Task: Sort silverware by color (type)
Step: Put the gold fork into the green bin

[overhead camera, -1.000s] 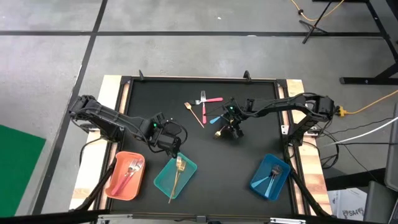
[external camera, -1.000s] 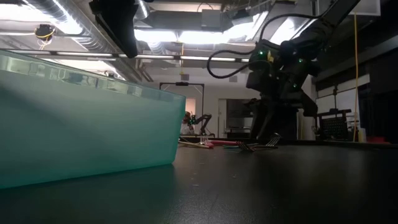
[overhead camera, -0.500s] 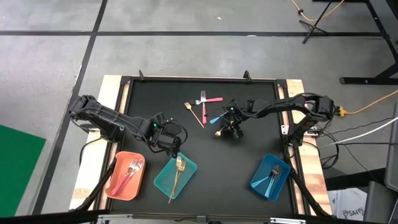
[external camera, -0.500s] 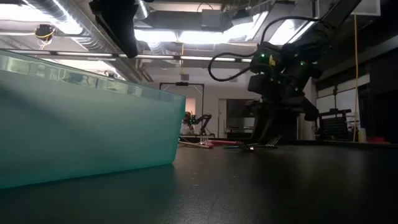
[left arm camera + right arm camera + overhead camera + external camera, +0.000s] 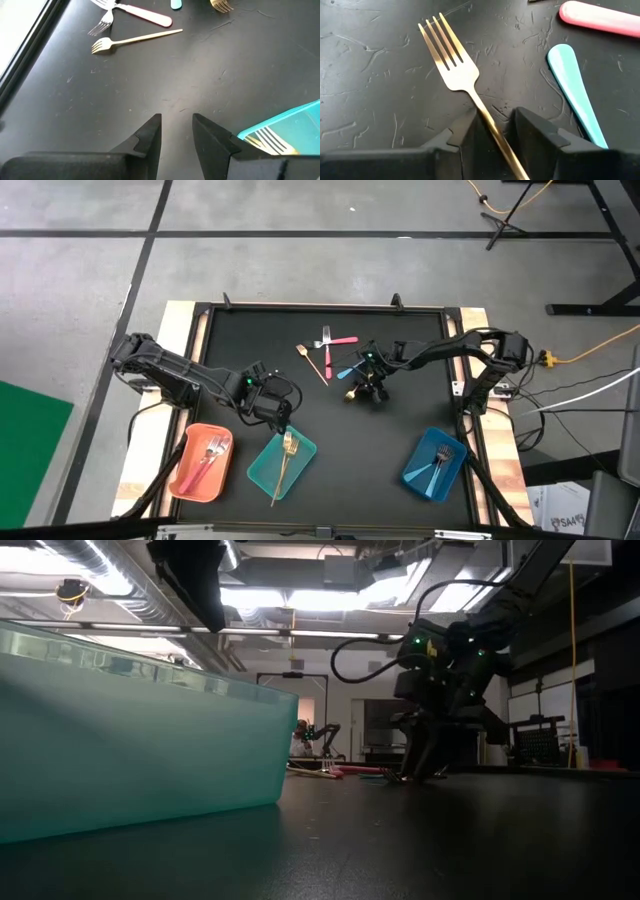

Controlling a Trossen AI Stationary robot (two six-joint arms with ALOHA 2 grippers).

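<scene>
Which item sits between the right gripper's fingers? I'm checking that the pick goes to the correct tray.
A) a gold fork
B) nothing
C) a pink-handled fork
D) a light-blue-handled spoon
A: in the right wrist view, the handle of the gold fork runs straight into the gap between the right gripper's fingers, while the light-blue handle and the pink handle lie off to the side.

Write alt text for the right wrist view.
The right gripper straddles the handle of a gold fork lying on the black table. A blue handle and a pink handle lie beside it.
</scene>
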